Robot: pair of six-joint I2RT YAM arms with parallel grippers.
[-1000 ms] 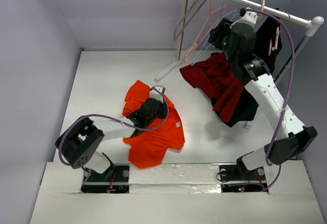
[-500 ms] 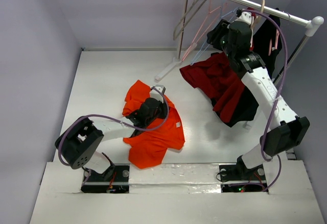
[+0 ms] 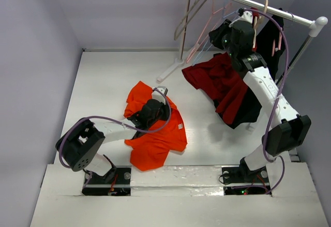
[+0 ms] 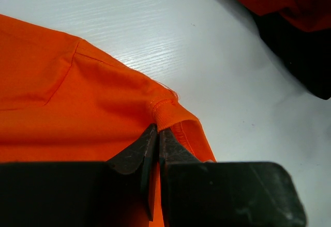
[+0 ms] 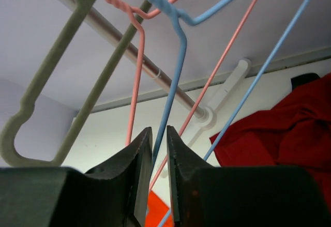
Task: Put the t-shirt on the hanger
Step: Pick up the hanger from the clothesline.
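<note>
The bright orange t-shirt (image 3: 155,139) lies crumpled on the white table in front of the left arm. My left gripper (image 3: 161,105) is shut on a ribbed hem at the shirt's edge (image 4: 165,114), the jaws (image 4: 158,130) pressed together on the fabric. The thin light-blue hanger (image 3: 206,45) hangs from the rail at the back right. My right gripper (image 3: 217,29) is raised to it, and in the right wrist view its jaws (image 5: 158,131) stand narrowly on either side of the hanger's blue wire (image 5: 178,56), closing on it well below the hook's twist.
A white clothes rail (image 3: 258,4) crosses the back right, carrying a pink hanger (image 3: 204,28) and a beige hanger (image 3: 189,15) beside the blue one. A dark red shirt (image 3: 220,79) and a black garment (image 3: 248,108) hang below it. The rail's foot (image 3: 170,72) rests on the table.
The right arm has come down a little and reached farther toward the rail, and its jaws have narrowed onto the blue wire. The left arm and the t-shirt have not moved.
</note>
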